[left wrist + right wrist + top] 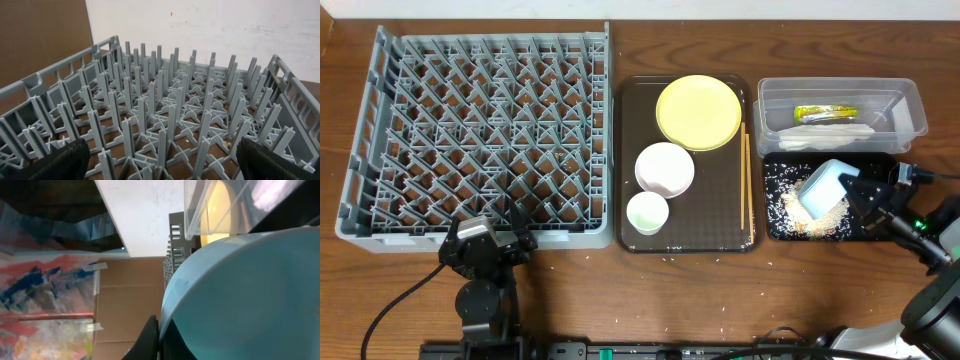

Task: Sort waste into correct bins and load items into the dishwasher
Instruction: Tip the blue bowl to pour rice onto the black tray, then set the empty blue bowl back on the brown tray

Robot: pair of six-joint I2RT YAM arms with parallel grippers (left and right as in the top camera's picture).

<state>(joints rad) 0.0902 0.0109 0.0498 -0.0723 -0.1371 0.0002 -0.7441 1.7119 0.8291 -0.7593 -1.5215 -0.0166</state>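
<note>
Rightward, right pincer (853,192) clamps light blue dish (823,188) rim above black tray (770,232)

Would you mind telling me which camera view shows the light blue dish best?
The overhead view: it shows nearly the whole light blue dish, pinched by the right gripper above the black tray. The right wrist view shows only a close-up part of the dish; the left wrist view shows none of it.

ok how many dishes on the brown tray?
3: yellow plate at the far end, white bowl mid-tray, white cup nearest the robot. Chopsticks lie along the tray's right edge. None looks hidden.
</note>
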